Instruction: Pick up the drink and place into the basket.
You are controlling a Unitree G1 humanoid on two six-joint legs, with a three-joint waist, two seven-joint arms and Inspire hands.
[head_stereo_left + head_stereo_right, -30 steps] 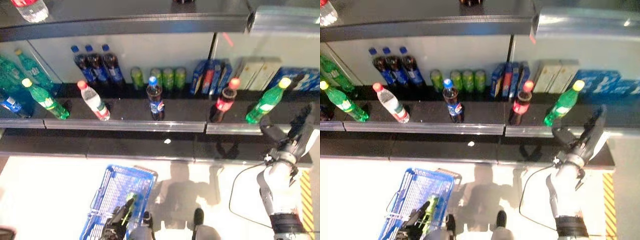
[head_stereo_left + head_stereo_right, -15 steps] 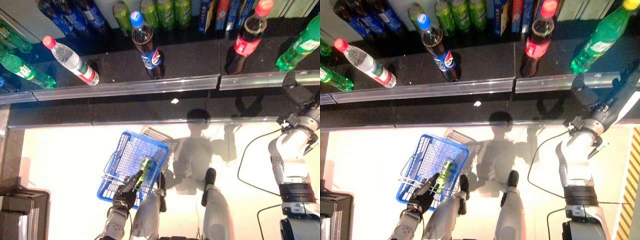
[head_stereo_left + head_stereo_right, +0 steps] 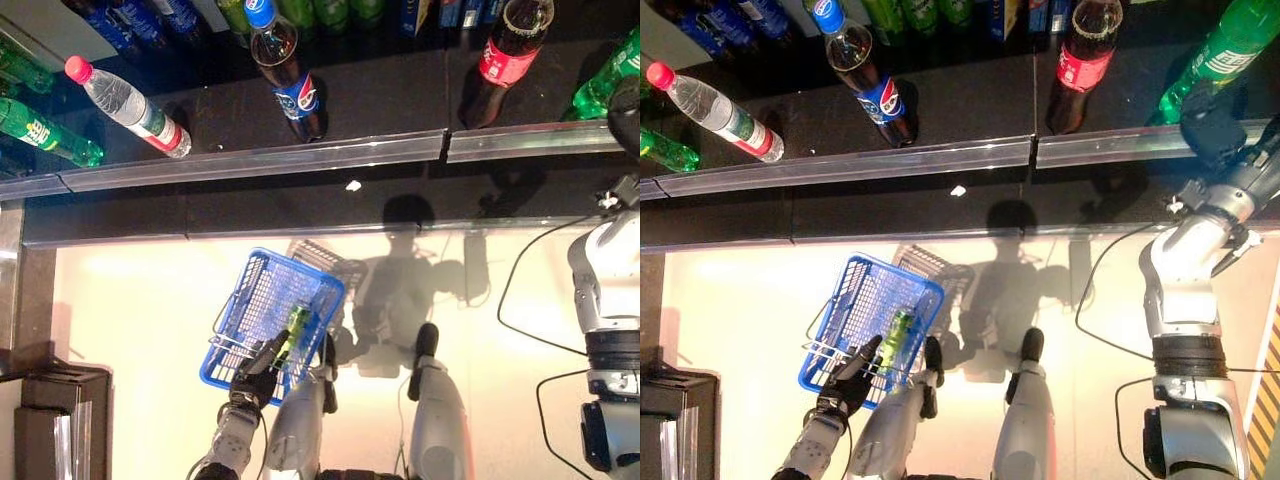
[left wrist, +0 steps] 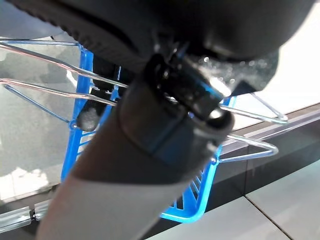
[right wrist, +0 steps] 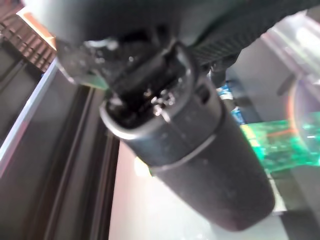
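A blue wire basket (image 3: 252, 305) hangs low at my left side, above the pale floor. A green drink can (image 3: 294, 332) lies inside it. My left hand (image 3: 255, 373) is curled on the basket's wire handle (image 4: 40, 90), seen close in the left wrist view. My right hand (image 3: 1208, 122) is raised at the shelf's front rail, right beside the foot of a green bottle (image 3: 1225, 50). Its thumb (image 5: 200, 150) is straight and it holds nothing; the green bottle (image 5: 280, 142) shows just past it.
The dark shelf (image 3: 380, 110) also holds a blue-labelled cola bottle (image 3: 285, 70), a water bottle (image 3: 130, 105), a red-labelled cola bottle (image 3: 505, 50) and another green bottle (image 3: 40, 130). A silver rail (image 3: 300, 160) edges it. A dark box (image 3: 50, 410) stands lower left.
The camera has tilted down, so the shelf slid up the picture. My right hand has closed in on the green bottle's foot. The basket with the can stays in my left hand.
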